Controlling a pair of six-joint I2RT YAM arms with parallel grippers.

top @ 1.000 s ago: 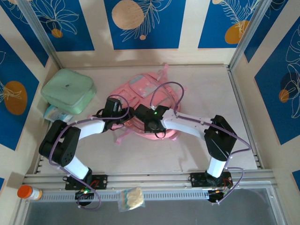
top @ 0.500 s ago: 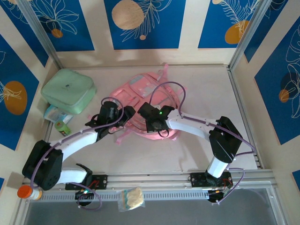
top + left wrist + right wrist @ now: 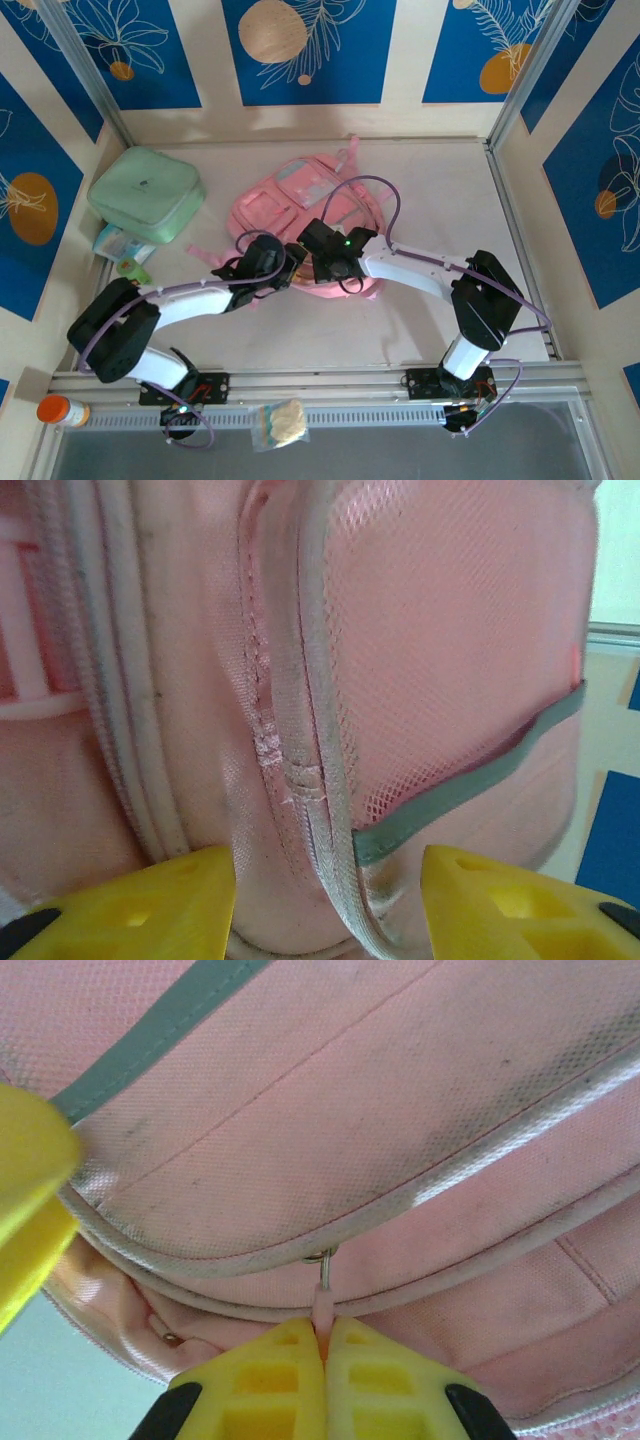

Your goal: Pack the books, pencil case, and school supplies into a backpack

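The pink backpack point(image 3: 300, 205) lies flat mid-table. My right gripper point(image 3: 318, 258) is at its near edge, shut on a small pink zipper pull point(image 3: 322, 1308) that hangs from a metal ring; the gripper point(image 3: 325, 1338) has its jaws pressed together. My left gripper point(image 3: 288, 264) sits just left of it, open. Its yellow fingers point(image 3: 150, 895) straddle the backpack's grey piping and mesh pocket point(image 3: 450, 630) without closing on them. A white and blue pouch, likely the pencil case point(image 3: 117, 241), pokes out from under the mint-green case. The books are out of view.
A mint-green zip case point(image 3: 146, 194) rests at the far left. A small green roll point(image 3: 131, 268) lies near it. An orange-capped bottle point(image 3: 62, 410) and a clear bag point(image 3: 280, 422) sit on the front rail. Walls close in on three sides.
My left gripper has shifted only slightly over the backpack's left side. The right gripper has stayed shut at the near edge.
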